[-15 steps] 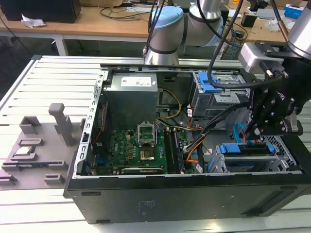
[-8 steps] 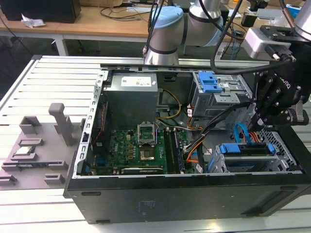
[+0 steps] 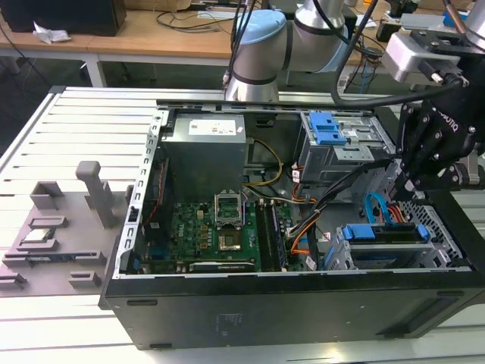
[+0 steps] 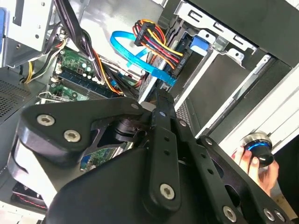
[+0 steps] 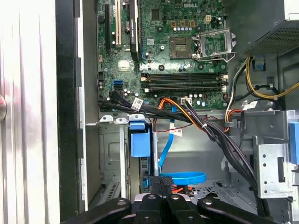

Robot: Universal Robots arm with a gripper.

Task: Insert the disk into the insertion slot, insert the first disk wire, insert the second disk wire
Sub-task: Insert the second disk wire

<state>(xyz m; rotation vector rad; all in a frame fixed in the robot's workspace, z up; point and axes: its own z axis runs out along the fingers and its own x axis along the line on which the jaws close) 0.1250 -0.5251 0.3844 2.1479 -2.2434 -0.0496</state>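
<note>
The open black computer case [image 3: 288, 303] lies on the slatted metal tabletop [image 3: 83, 129]. Inside, the green motherboard [image 3: 212, 231] sits toward the exterior view's left, the perforated silver drive cage [image 3: 436, 227] at the right, holding the blue-framed silver disk [image 3: 383, 243].

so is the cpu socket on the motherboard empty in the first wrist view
Yes, in the first wrist view the cpu socket on the motherboard sits open with no cooler or fan mounted over it.

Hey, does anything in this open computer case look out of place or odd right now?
A person's hand rests on a round blue-ringed knob just outside the computer case in the second wrist view, close to the gripper. Inside, the blue flat cable loops loosely near the insertion slot; nothing looks damaged.
</note>
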